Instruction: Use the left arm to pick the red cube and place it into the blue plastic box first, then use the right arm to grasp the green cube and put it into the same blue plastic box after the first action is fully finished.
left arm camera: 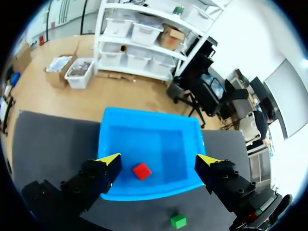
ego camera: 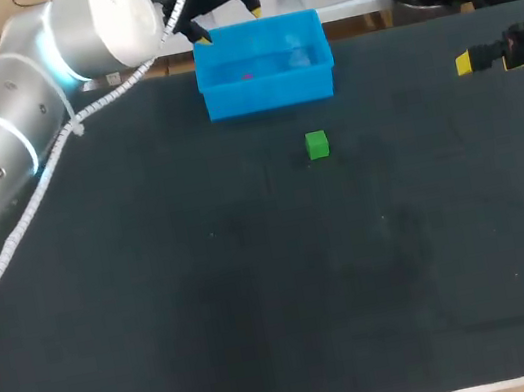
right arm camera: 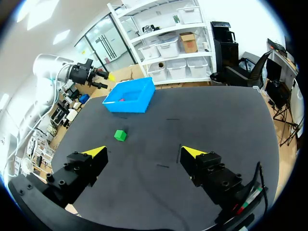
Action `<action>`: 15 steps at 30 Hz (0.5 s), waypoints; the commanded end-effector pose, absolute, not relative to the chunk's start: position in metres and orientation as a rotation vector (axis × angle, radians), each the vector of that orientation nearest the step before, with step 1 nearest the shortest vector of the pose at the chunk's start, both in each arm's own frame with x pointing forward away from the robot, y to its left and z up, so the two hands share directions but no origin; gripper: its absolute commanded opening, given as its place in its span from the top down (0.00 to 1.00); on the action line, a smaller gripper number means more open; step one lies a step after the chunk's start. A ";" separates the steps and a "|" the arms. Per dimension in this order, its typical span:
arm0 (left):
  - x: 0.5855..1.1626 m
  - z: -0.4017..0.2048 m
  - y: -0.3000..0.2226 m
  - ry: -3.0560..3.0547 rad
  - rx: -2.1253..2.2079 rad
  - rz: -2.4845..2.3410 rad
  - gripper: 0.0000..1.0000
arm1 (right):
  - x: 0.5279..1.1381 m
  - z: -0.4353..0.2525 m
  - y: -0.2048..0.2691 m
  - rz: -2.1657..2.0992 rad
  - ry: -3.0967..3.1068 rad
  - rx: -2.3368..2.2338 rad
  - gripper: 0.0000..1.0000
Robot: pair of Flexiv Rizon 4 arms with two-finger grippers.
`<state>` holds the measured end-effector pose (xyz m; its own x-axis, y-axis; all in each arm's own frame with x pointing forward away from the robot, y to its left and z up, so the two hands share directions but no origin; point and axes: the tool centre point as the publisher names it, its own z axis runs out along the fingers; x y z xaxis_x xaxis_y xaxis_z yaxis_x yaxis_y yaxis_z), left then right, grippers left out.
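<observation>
The red cube (left arm camera: 142, 171) lies on the floor of the blue plastic box (left arm camera: 113, 130), seen as a small red spot (ego camera: 247, 76) in the head view. My left gripper (ego camera: 225, 14) hangs above the box's far edge, open and empty (left arm camera: 159, 160), with the red cube below and between its fingers. The green cube (ego camera: 317, 145) sits on the dark table a little in front of the box (ego camera: 225, 101). My right gripper (right arm camera: 144, 152) is open and empty at the table's right side (ego camera: 482, 60), well away from the green cube (right arm camera: 120, 135) and the box (right arm camera: 137, 103).
The dark table mat (ego camera: 260, 298) stretches wide in front of the green cube. My left arm (ego camera: 15, 118) crosses the table's far left corner, with a white cable along it.
</observation>
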<state>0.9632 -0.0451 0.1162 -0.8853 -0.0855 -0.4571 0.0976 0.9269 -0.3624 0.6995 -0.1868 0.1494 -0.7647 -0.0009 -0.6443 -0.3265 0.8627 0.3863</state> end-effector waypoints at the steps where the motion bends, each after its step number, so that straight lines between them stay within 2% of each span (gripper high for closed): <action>1: 0.939 0.127 -0.037 2.564 0.052 -0.520 0.00 | 0.699 0.150 -0.186 0.641 2.371 -0.235 0.00; 15: 0.855 0.130 -0.014 2.522 0.272 -0.490 0.00 | 0.699 0.150 -0.186 0.641 2.371 -0.235 0.00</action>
<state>0.9185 -0.0364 0.1317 -0.8736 0.1122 -0.4736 0.2745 0.9172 -0.2889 0.6995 -0.1868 0.1494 -0.7647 -0.0009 -0.6444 -0.3265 0.8627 0.3863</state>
